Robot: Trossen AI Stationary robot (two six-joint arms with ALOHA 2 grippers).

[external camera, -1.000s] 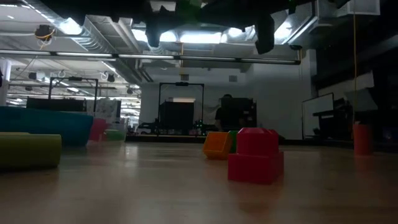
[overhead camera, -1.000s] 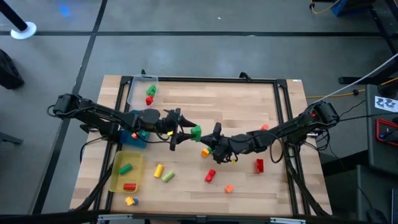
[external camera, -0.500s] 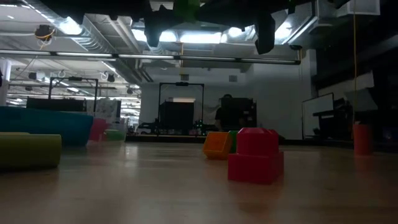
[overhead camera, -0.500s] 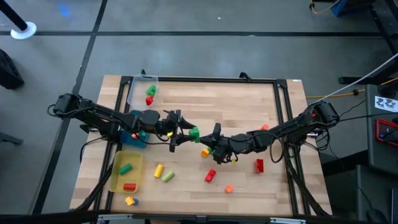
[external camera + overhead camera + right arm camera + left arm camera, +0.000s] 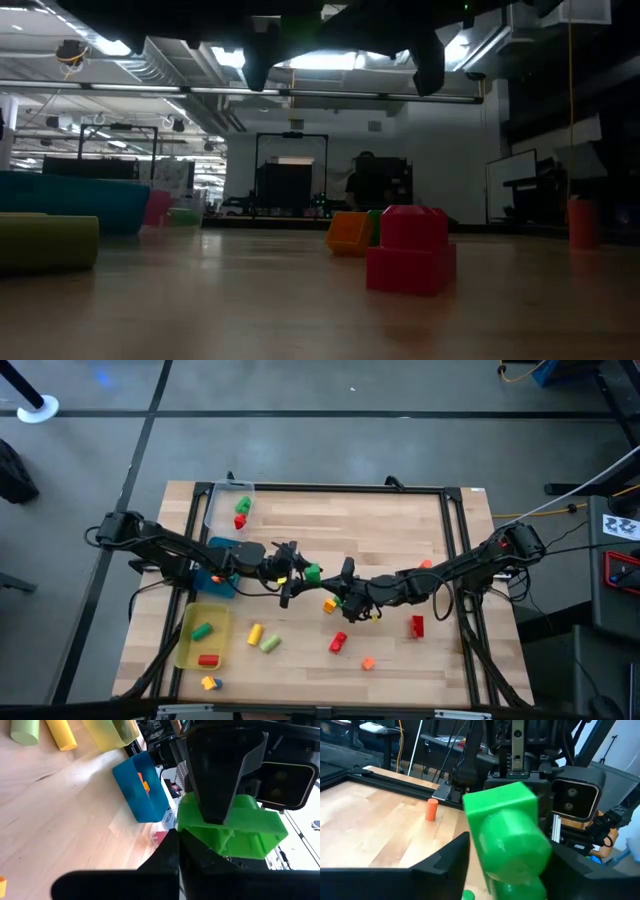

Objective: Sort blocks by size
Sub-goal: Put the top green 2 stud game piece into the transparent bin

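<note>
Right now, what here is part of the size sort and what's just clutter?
Job:
green plastic block between the two claws
loose red brick
orange cylinder
yellow cylinder
yellow tray
blue tray
clear tray

Lying about:
black table frame
cables

The wooden tabletop (image 5: pixel 390 530) has a black frame (image 5: pixel 330 487) around its edge. A clear tray (image 5: pixel 222 500) sits at the far left corner. A blue tray (image 5: pixel 215 582) sits on the left side, and a yellow tray (image 5: pixel 190 645) lies just next to it, nearer the front. The floor (image 5: pixel 300 420) around the tabletop is grey, with dark lines across it. Far back in the room, a person (image 5: pixel 362 185) stands by dark screens. Long bright lights (image 5: pixel 110 45) hang from the ceiling.
</note>
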